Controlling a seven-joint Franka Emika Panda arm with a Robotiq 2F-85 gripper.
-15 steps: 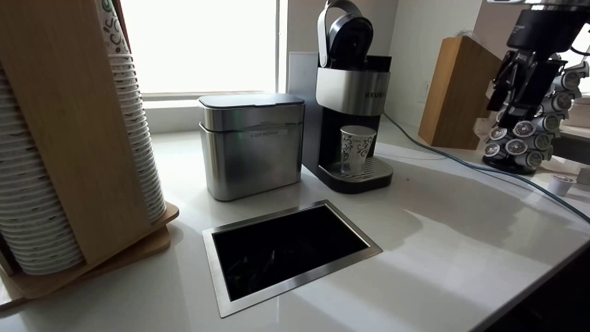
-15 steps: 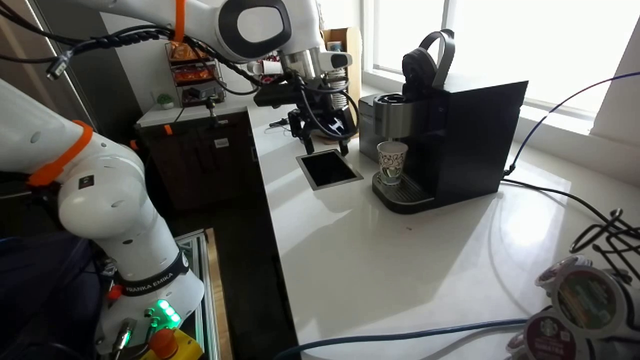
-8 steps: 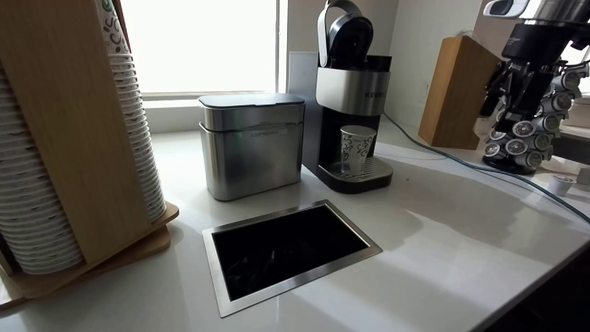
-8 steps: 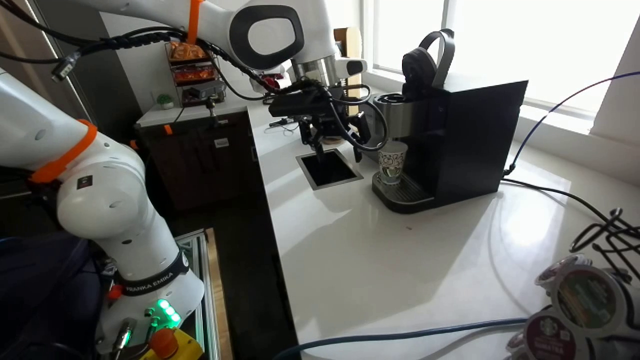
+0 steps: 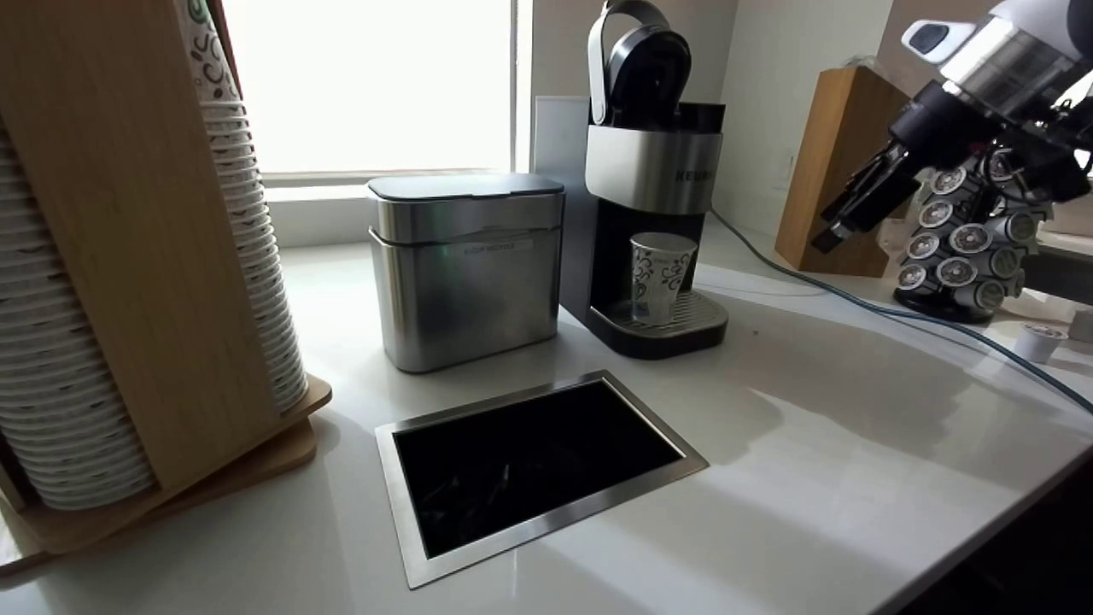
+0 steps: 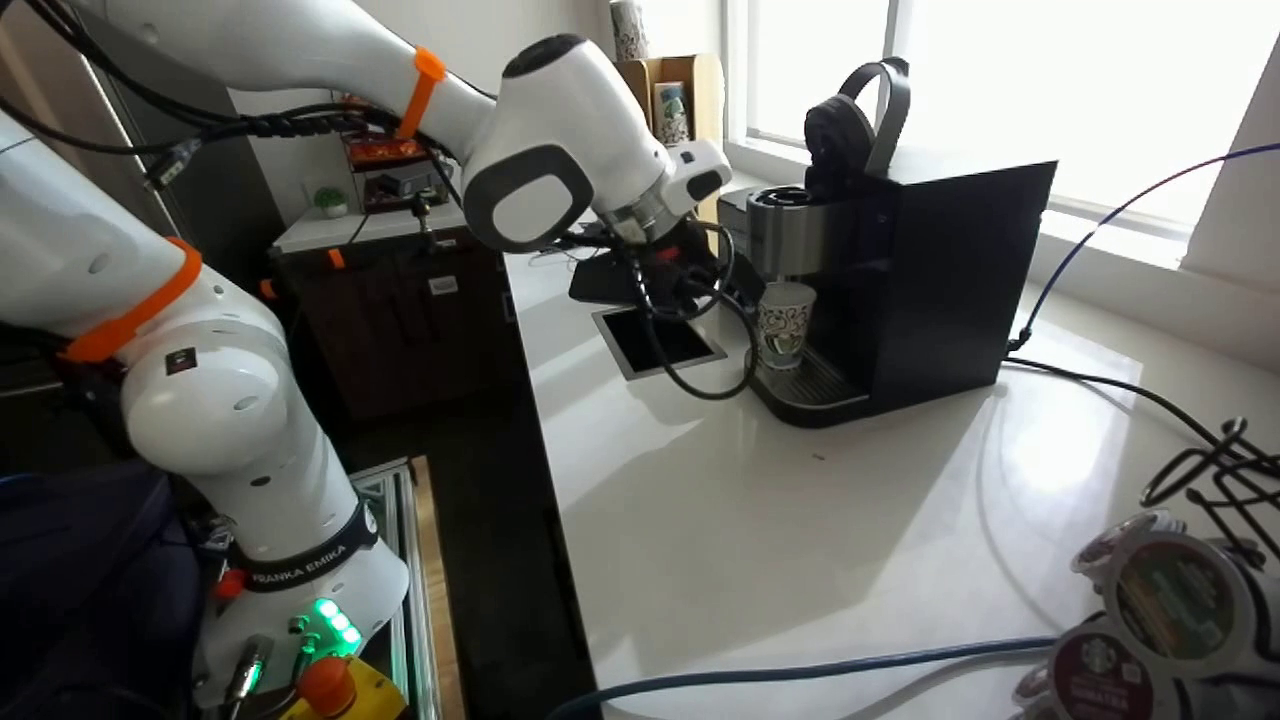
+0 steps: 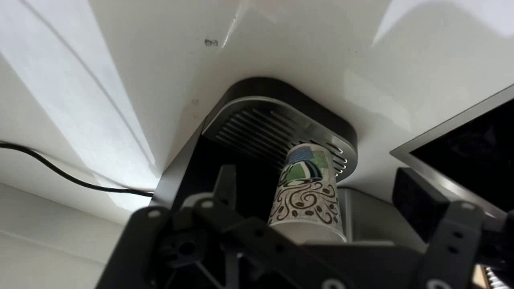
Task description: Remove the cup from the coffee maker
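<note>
The cup (image 5: 659, 278) is a pale paper cup with dark swirls. It stands upright on the drip tray of the black and silver coffee maker (image 5: 653, 171), under the spout. Both also show in an exterior view, the cup (image 6: 785, 325) and the machine's black side (image 6: 960, 290). In the wrist view the cup (image 7: 307, 200) appears between my spread fingers, beyond them and untouched; its rim is partly hidden by the gripper. My gripper (image 7: 321, 192) is open and empty. In an exterior view the gripper (image 5: 841, 231) is tilted, in the air, fingers pointing toward the machine.
A metal canister (image 5: 470, 273) stands beside the machine. A framed opening (image 5: 675, 461) is set in the counter in front. A wooden cup holder (image 5: 128, 213), a pod carousel (image 5: 956, 272), a wooden box (image 5: 832, 171) and a blue cable (image 5: 888, 309) are also there.
My gripper was pointing down and has tilted so its fingers point toward the coffee maker. The arm has moved closer to the machine. The cup and the machine have not moved.
</note>
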